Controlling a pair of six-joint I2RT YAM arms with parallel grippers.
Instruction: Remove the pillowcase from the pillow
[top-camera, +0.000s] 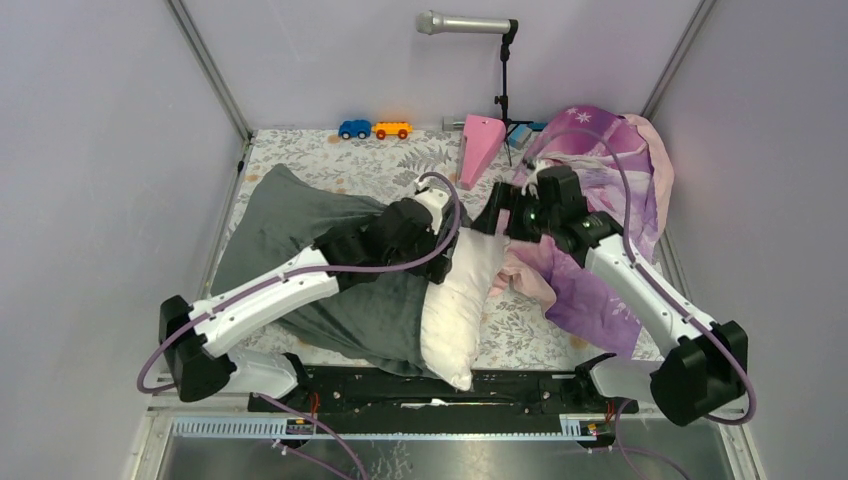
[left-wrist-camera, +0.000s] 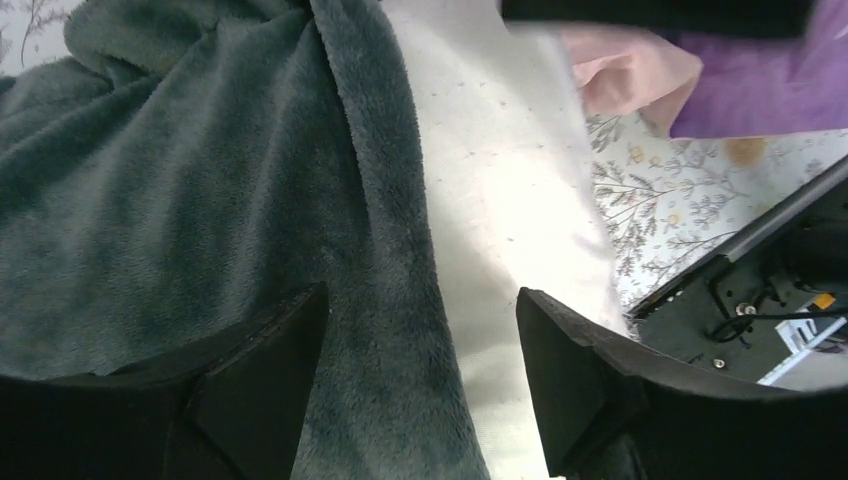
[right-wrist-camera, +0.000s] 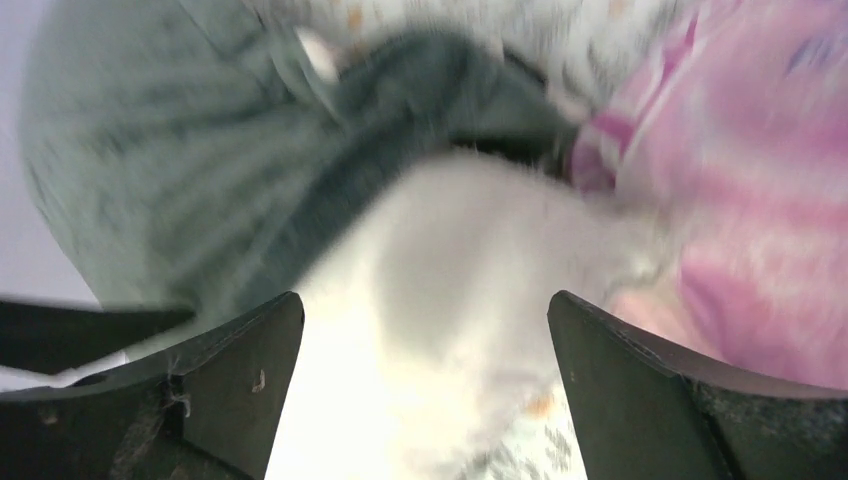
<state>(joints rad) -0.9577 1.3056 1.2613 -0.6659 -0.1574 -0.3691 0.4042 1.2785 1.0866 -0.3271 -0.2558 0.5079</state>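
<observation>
Hovering over the half-bared pillow (top-camera: 455, 300), left gripper (left-wrist-camera: 422, 291) and right gripper (right-wrist-camera: 425, 295) both stand spread, gripping nothing; the pillowcase (top-camera: 290, 215) sheathes its left part; next, I'd judge, pinch fleece and pillow, pull apart.

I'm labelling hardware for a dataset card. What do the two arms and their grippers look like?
Both the left arm and right arm have white link shells with bulky black joint housings. A purple cable loops along each. The left gripper and right gripper carry broad, black, wedge-shaped fingers.
</observation>
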